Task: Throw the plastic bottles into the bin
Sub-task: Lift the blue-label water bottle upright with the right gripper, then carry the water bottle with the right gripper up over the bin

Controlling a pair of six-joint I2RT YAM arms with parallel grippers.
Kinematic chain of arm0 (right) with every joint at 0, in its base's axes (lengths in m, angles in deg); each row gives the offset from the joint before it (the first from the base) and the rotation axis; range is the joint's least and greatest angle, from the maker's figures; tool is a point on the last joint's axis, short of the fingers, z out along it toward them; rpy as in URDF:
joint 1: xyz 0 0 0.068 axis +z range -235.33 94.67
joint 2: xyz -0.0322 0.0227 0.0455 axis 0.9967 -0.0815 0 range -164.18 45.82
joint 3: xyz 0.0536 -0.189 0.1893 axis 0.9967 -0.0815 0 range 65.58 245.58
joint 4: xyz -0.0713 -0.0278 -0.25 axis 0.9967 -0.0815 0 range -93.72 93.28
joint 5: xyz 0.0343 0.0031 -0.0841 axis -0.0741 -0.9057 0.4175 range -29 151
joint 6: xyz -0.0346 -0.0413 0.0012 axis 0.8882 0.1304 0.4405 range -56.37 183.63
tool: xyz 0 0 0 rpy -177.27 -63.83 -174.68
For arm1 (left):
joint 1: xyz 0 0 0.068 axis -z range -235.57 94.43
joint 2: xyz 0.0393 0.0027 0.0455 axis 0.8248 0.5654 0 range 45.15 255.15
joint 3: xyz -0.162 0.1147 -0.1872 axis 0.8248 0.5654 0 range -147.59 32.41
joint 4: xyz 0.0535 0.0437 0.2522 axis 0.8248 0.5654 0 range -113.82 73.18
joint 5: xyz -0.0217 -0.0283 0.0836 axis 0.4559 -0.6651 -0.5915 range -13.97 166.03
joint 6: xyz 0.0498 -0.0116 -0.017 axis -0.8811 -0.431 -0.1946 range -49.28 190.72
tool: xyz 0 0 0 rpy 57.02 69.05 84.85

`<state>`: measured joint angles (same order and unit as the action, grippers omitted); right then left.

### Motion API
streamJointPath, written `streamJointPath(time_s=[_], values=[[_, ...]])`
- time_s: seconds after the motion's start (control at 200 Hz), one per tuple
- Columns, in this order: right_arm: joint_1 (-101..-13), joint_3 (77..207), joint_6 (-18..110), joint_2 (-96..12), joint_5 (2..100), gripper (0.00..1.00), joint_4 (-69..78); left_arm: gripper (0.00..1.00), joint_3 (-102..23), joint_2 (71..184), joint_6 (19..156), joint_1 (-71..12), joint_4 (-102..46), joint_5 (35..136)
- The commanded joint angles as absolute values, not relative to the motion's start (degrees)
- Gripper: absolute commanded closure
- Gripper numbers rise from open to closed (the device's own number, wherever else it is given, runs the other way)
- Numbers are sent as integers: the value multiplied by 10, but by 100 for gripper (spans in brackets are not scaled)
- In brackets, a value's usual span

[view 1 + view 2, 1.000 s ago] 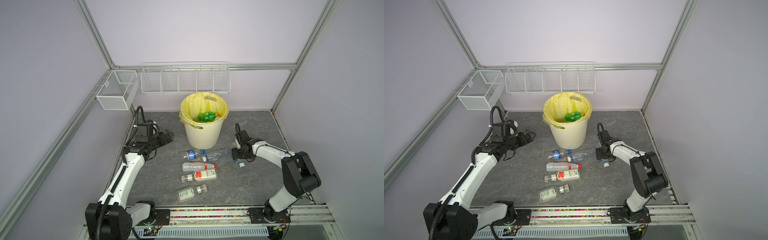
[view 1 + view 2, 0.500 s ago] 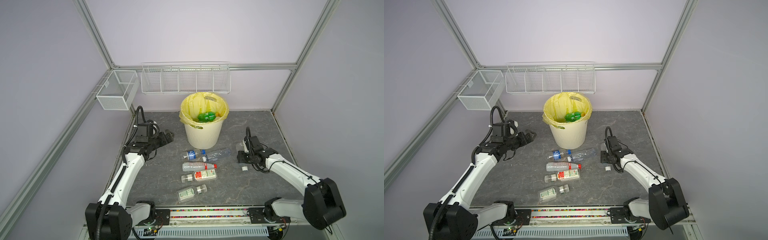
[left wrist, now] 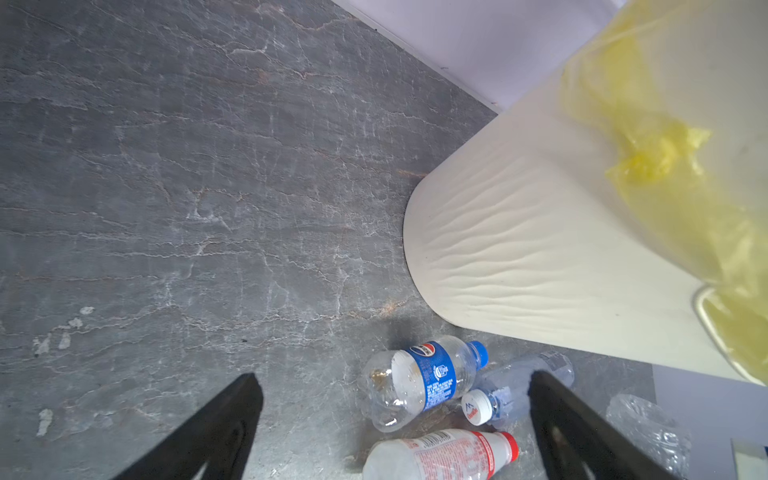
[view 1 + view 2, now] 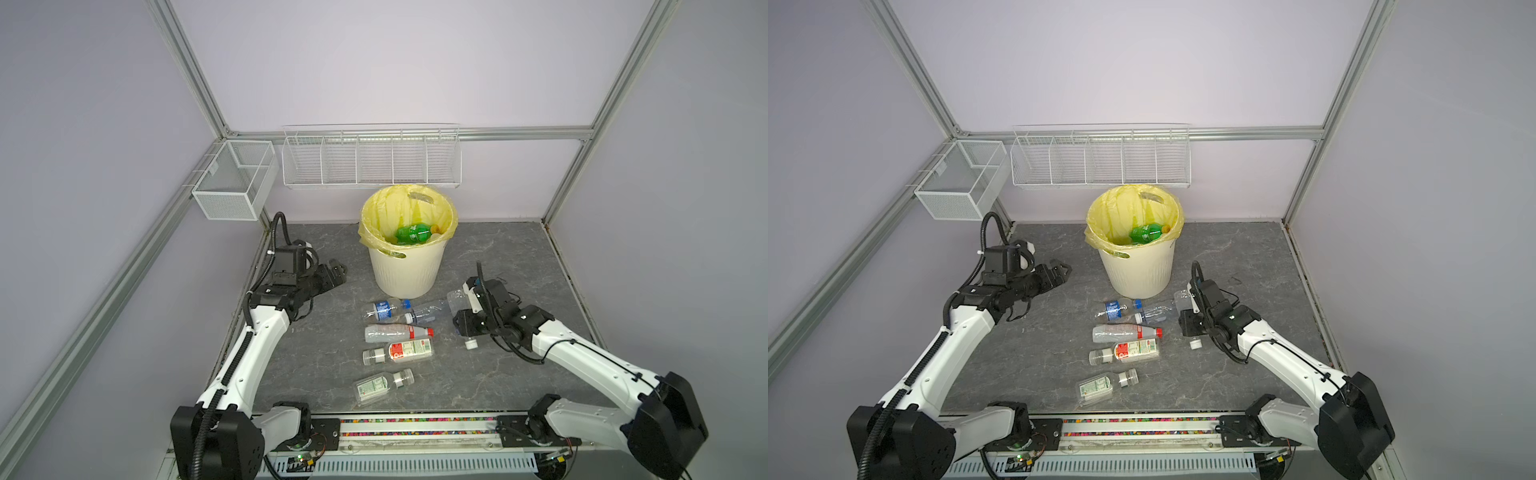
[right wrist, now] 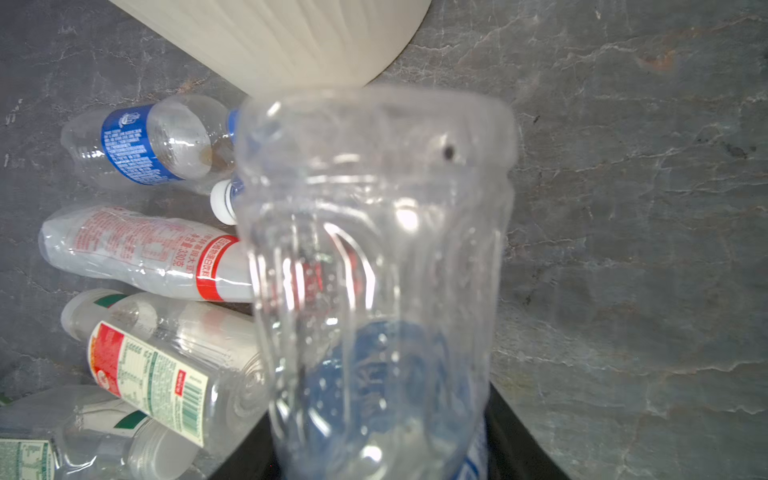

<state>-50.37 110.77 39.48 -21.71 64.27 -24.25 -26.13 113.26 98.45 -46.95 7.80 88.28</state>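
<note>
Clear bottle (image 5: 374,232) within right gripper (image 5: 380,444)

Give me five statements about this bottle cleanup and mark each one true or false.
1. A green bottle lies in the bin. True.
2. The left gripper holds a bottle. False: it is open and empty.
3. The right gripper grips a clear bottle. True.
4. The wire baskets hold bottles. False: no bottle is in them.
5. The blue-labelled bottle stands upright. False: it lies on its side beside the bin.
</note>
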Motion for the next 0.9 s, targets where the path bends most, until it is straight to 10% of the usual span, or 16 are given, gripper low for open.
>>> streamJointPath(time_s=[0.0,0.895], values=[[-500,1103,364,-174,659,47,-231,0,-261,1120,976,-473,83,862],[-500,1268,375,-62,712,44,-331,0,-211,1073,1047,-409,79,936]])
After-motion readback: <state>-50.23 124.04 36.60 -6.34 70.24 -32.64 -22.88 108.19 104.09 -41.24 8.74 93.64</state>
